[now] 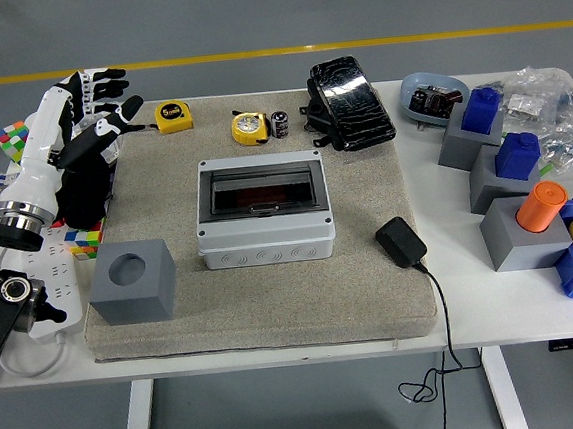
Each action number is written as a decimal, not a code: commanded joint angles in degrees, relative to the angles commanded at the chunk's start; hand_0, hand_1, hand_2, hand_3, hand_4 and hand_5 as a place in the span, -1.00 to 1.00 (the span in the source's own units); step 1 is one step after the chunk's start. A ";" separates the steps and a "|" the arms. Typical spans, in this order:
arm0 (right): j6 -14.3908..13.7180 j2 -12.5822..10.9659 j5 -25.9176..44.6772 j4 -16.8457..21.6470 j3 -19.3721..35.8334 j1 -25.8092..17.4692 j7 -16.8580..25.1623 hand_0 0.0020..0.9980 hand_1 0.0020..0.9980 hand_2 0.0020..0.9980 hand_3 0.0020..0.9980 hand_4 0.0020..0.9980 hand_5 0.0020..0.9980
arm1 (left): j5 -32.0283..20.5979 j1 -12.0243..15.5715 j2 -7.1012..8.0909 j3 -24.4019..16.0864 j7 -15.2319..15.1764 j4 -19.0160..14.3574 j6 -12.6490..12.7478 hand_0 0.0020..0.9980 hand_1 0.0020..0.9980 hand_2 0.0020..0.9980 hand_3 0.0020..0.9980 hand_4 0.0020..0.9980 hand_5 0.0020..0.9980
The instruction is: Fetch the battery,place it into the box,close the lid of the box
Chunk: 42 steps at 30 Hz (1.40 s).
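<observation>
Hovering open at the mat's (264, 307) left edge, left hand (91, 106).

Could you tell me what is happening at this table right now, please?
Nothing is being handled at the moment. The robot's left hand is raised over the table's far left corner, fingers spread and empty. The battery lies untouched on the mat beside a yellow tape measure, behind the grey box. The box's smoky lid looks shut. Only the fingertips of the right hand are in view, and no person is visible.
</observation>
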 joint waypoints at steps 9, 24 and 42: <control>-0.18 0.00 -0.11 0.12 0.24 0.14 0.02 0.29 0.31 0.31 0.06 0.90 -0.15 | 0.57 0.01 -0.09 -0.64 0.71 -0.43 -0.87 0.17 0.37 0.35 0.42 1.00 0.29; -0.02 -0.20 0.08 0.18 -0.27 0.41 -0.47 0.28 0.31 0.32 0.06 0.90 -0.14 | 0.82 -0.50 0.13 -1.49 0.91 -0.53 -1.39 0.17 0.36 0.34 0.41 1.00 0.28; 0.01 -0.08 0.30 0.50 -1.27 -0.52 -0.21 0.28 0.31 0.32 0.06 0.90 -0.12 | 0.83 0.26 0.63 -0.32 1.12 -0.78 -2.05 0.17 0.36 0.34 0.41 1.00 0.27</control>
